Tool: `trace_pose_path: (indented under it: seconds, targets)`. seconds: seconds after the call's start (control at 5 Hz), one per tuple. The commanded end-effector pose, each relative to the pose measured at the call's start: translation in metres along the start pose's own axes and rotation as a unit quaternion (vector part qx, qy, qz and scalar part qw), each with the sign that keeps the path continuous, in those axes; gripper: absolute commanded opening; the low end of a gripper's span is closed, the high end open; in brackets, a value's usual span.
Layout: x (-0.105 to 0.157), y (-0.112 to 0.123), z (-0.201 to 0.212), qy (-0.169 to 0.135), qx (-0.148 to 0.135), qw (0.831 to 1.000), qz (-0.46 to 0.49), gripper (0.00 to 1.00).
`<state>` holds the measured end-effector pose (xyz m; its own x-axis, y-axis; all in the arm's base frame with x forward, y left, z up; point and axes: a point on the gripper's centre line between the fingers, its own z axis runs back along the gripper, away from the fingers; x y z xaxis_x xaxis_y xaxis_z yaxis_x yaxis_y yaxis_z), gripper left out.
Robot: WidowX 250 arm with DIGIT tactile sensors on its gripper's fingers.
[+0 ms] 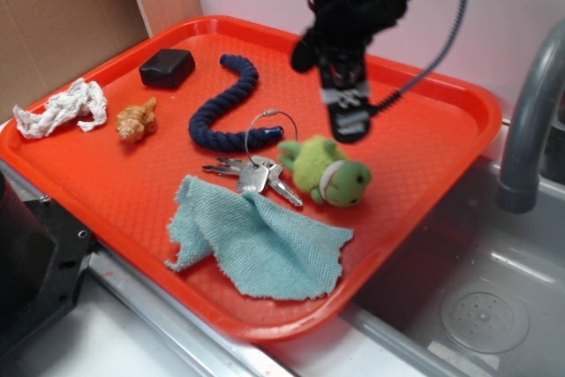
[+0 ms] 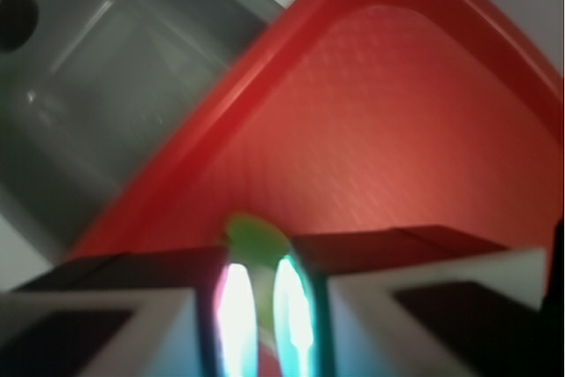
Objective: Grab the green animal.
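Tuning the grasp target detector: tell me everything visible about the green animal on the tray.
The green animal is a small fuzzy plush with a lime-green body, a darker green head and a white band with red marks between them. It lies on its side on the orange tray, head toward the tray's sink-side edge, right of the keys and close to them; contact cannot be told. The gripper hangs just above and behind it, not touching. In the blurred wrist view, only a green patch shows between the fingers.
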<state>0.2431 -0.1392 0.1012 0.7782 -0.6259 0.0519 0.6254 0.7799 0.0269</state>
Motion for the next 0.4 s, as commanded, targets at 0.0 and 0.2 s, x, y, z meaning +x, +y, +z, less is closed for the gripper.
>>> trace_pose_path:
  seconds: [0.0, 0.2]
  targets:
    - [0.008, -0.006, 0.010, -0.062, 0.023, 0.970, -0.234, 1.00]
    - [-0.005, -0.011, 0.004, -0.060, 0.007, 0.961, -0.271, 1.00]
